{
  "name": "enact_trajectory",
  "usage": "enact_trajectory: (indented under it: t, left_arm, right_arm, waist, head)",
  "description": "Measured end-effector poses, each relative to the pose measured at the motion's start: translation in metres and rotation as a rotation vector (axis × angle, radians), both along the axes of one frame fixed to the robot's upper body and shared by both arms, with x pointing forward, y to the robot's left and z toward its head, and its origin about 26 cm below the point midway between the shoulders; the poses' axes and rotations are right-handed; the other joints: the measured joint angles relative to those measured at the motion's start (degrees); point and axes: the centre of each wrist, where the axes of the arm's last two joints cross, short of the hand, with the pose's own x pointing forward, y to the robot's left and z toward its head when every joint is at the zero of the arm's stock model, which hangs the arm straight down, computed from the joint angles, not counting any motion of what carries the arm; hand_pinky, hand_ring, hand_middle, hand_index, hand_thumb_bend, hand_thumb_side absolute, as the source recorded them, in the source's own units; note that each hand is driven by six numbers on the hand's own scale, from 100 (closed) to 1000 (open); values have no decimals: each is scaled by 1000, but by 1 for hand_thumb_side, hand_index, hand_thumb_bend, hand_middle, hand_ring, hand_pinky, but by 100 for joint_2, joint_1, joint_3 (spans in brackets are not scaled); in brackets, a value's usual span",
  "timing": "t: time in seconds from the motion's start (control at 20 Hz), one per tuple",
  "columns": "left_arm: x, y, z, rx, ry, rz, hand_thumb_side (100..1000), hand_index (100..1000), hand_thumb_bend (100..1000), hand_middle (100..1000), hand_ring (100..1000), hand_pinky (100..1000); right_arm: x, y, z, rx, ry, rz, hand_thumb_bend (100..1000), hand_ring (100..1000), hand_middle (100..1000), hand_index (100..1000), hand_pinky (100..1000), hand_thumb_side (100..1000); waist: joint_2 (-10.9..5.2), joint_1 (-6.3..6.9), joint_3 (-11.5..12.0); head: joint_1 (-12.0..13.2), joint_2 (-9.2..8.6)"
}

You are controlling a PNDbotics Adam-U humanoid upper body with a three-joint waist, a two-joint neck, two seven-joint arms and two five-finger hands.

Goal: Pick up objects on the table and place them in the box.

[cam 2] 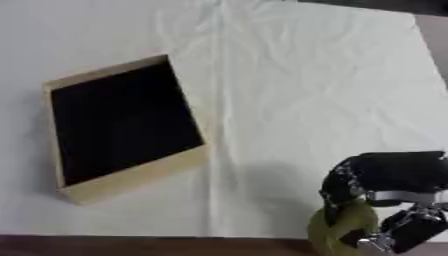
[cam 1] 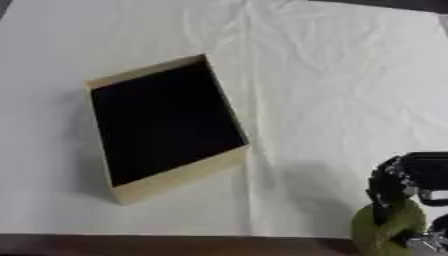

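Right hand [cam 2: 376,200] at lower right corner, fingers curled round an olive-green object [cam 2: 343,227], well apart from the open box [cam 2: 140,172] on the white-covered surface [cam 2: 306,90]

No text, label, brand or number can be read — not on any surface here
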Motion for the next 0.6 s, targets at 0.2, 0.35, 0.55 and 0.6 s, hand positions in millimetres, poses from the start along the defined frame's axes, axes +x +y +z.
enact_trajectory:
  t: [0.2,0.35,0.55,0.6]
  left_arm:
    - [0,0,0,-1,0,1,757,703,885,672,668,543]
    - [0,0,0,-2,-2,1,757,703,885,670,668,543]
    - [0,0,0,-3,-4,3,757,703,884,668,668,542]
    - [0,0,0,-3,-4,4,757,703,884,668,668,542]
  right_arm:
    - [0,0,1,24,-13,8,100,532,299,409,608,100]
    - [1,-1,3,48,-36,13,100,529,299,408,609,100]
    - [2,-3,8,79,-82,23,100,525,296,405,609,100]
    - [2,-3,9,85,-95,27,100,525,296,405,609,100]
  waist:
    - [0,0,-20]
    - [0,0,-28]
    - [0,0,-31]
    - [0,0,-31]
  head:
    - [4,0]
    - [9,0]
    - [22,0]
    - [25,0]
